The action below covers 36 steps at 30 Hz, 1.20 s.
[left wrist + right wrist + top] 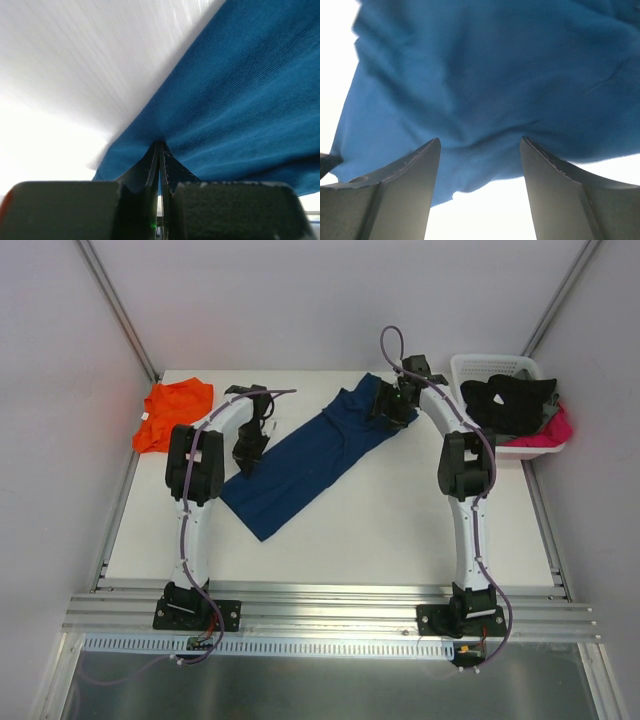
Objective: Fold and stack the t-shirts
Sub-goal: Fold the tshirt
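Just one navy t-shirt [300,465], one orange t-shirt [175,410]

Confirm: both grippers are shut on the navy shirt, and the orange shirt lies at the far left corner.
Only the left gripper is shut on the navy shirt; the right wrist view shows the right gripper open over it. The orange shirt part holds.

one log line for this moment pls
left gripper shut on navy shirt edge | right gripper open at its far end | orange shirt far left, apart | basket far right
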{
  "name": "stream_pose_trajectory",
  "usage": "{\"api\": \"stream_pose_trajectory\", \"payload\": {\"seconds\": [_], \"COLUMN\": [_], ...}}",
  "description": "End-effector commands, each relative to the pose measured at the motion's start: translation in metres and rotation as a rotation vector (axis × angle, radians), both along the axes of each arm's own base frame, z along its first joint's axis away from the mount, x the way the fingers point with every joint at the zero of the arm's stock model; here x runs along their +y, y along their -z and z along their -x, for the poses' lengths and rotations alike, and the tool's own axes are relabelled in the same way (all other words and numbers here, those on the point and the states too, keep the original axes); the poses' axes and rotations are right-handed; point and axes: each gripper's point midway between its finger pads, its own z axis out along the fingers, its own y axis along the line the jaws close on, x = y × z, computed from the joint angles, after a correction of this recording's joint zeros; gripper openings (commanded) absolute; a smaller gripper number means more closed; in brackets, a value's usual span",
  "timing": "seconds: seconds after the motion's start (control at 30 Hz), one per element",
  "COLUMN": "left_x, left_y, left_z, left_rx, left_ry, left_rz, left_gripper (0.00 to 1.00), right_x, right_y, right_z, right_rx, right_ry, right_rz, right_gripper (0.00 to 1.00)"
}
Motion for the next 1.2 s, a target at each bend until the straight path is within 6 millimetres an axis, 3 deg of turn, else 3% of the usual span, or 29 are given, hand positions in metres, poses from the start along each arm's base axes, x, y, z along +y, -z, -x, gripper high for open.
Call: {"api": "stream_pose_trajectory", "payload": {"seconds": [0.0, 0.2, 0.37, 0.8, 0.9, 0.97, 1.17], "left_x": [0.003, 0.009, 0.008, -0.023, -0.032, -0.037, -0.031], "left_y": [-0.018, -0.012, -0.019, -0.03, -0.033, -0.041, -0.068], "left_z": [0.016, 0.022, 0.035, 0.107, 0.115, 0.111, 0.068], "left_rx": [0.011, 0.023, 0.031, 0.104, 0.088, 0.039, -0.122], "left_ry": [0.023, 0.018, 0.012, 0.14, 0.176, 0.193, 0.209], "left_rz": [-0.001, -0.02, -0.013, -0.01, -0.016, -0.02, -0.074], "left_gripper": [0.0, 0.0, 0.0, 0.0, 0.0, 0.0, 0.0], "right_x": [0.006, 0.01, 0.007, 0.007, 0.01, 0.011, 0.01], "right_y": [0.002, 0.004, 0.002, -0.003, -0.007, -0.01, -0.022], "right_z": [-0.014, -0.028, -0.043, -0.065, -0.065, -0.063, -0.056], "right_rx": [-0.012, -0.044, -0.086, -0.147, -0.153, -0.154, -0.154], "right_ry": [0.021, 0.023, 0.034, 0.041, 0.038, 0.032, 0.027], "right_rz": [-0.041, -0.054, -0.057, -0.099, -0.102, -0.102, -0.1], "right_gripper": [0.68, 0.69, 0.69, 0.69, 0.69, 0.69, 0.69]}}
